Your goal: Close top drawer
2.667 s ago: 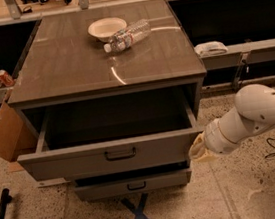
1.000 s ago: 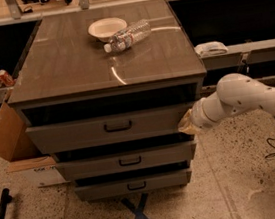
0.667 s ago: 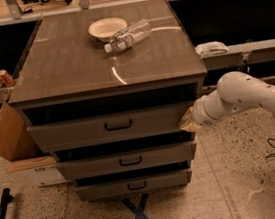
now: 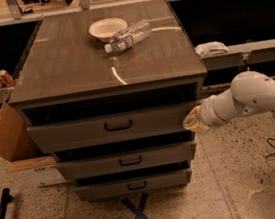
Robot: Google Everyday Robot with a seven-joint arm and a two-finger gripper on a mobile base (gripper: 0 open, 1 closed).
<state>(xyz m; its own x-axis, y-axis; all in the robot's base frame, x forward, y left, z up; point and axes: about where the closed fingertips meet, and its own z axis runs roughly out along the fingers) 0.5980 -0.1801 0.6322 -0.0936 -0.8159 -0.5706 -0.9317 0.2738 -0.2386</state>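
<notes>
End effector (image 4: 193,120): pale, soft-looking tip on a white, rounded arm (image 4: 249,98) that reaches in from the right. It sits against the right end of the top drawer (image 4: 80,133) front. Whether it is spread or closed cannot be told.

Top drawer: immediately left of the end effector, uppermost of three, with a dark gap between it and the desk (image 4: 72,69) top. The front is flat, matte and grey-brown, with a small dark bail handle (image 4: 118,126) at centre.

Two shorter drawers (image 4: 126,161) lie beneath. The desk surface is glossy wood-grain and carries a round pale bowl (image 4: 107,28) and a clear plastic bottle (image 4: 128,36) lying on its side. A cardboard box (image 4: 7,133) stands at the left on a speckled floor (image 4: 239,189).
</notes>
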